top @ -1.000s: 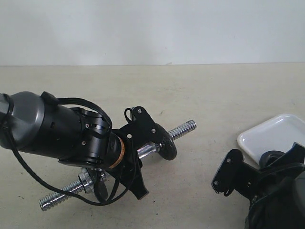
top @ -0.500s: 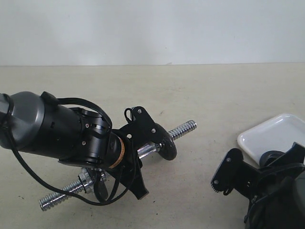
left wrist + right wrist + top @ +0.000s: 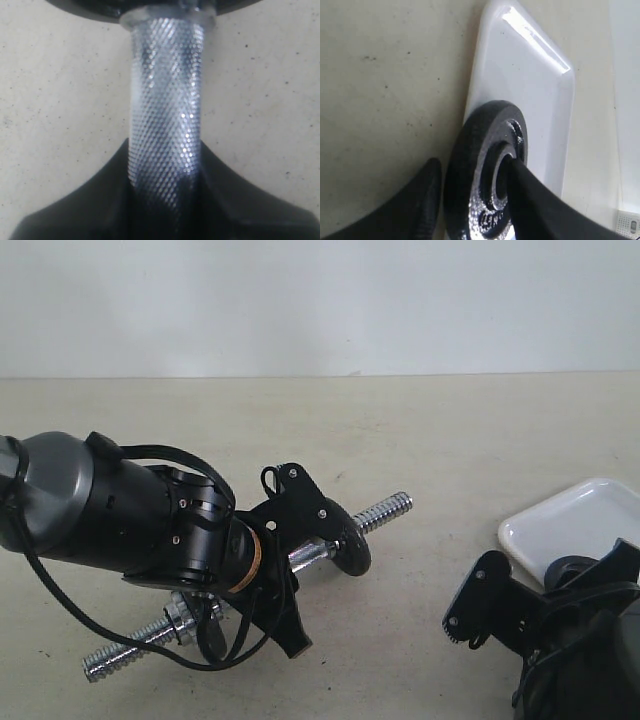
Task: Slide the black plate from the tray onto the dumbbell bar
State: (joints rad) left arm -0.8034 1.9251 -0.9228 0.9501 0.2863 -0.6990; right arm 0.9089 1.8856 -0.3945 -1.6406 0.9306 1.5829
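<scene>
Knurled dumbbell bar point(image 3: 165, 100) (silver, glinting)

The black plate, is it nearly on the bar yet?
Done: the left gripper has its jaws clamped on the dumbbell bar, which carries two discs. In hand: the right gripper pinches the black plate, on edge at the tray. Left: carrying it across and threading it onto the bar's free end.

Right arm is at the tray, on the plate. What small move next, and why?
Probably raise the right gripper a little, straight up. Its jaws appear closed across the black plate, one outside the rim and one at the centre hole, and the plate is not yet clear of the tray. The left gripper holds the dumbbell bar with its threaded end free.
</scene>
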